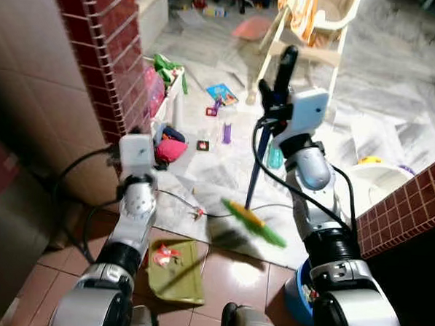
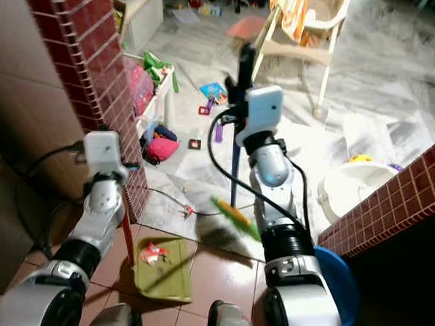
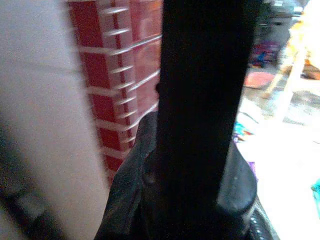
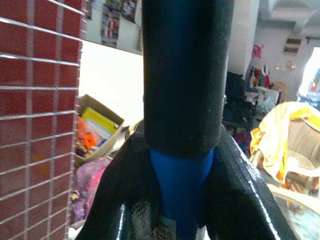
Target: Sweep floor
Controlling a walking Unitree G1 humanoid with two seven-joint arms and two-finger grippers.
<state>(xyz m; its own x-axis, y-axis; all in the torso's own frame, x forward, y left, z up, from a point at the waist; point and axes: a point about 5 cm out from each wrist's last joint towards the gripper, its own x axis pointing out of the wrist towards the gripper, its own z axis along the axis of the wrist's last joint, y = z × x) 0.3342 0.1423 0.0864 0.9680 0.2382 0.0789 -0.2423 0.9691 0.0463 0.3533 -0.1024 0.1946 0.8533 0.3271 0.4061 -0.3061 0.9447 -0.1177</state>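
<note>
Blue broom handle [image 4: 181, 190]: clamped in right gripper [image 1: 274, 84], green bristles [image 1: 252, 222] on floor.
Left gripper [image 3: 200, 150]: closed on black pole.
Dustpan [image 2: 161, 268]: olive, holds red scrap.
Right eye view: red stick by left arm.

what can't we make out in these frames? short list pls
- Broom head: motion-blurred in both eye views, so its contact with the floor is unclear.
- Debris on the green dustpan: too small to identify.
- Left gripper's hold: in the left wrist view a dark handle covers the fingers.
- Blue bucket: half hidden behind the right arm.
- Small toys on the marble floor: too small to name.
</note>
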